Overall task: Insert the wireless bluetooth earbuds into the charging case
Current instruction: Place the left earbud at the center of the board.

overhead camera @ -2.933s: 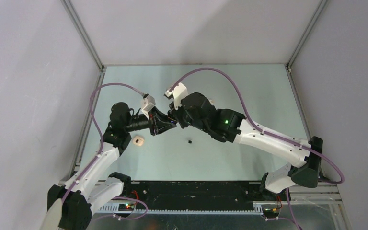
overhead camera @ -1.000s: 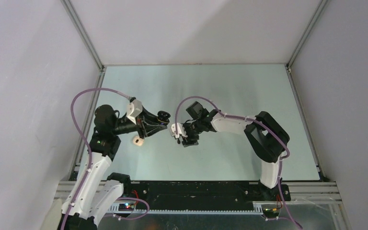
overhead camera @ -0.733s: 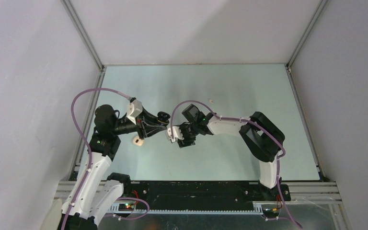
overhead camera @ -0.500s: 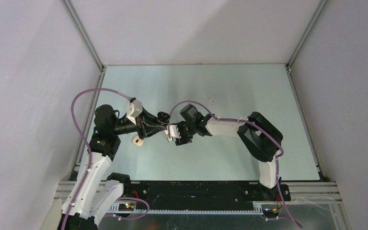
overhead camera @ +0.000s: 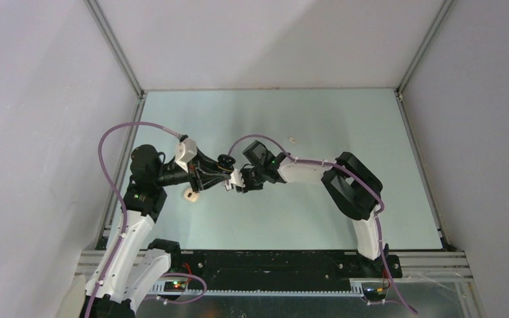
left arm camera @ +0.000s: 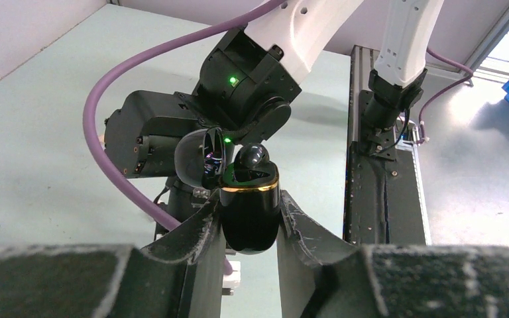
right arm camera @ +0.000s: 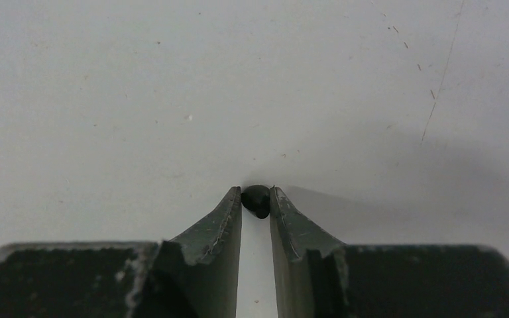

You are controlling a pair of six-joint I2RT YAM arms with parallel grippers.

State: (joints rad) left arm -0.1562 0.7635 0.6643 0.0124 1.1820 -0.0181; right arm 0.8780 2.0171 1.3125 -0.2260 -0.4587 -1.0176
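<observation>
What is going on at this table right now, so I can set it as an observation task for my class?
The left gripper is clamped on a black charging case with its lid open. A seated earbud shows inside it. The right gripper, far below it, just over the table, pinches a second black earbud at its fingertips, not yet in the case. A beige case lies on the table near the left arm.

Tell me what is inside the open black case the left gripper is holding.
One black earbud sits in the black case, poking above its gold rim beside the raised lid. The rest of the hollow is dark and hidden by the rim.
</observation>
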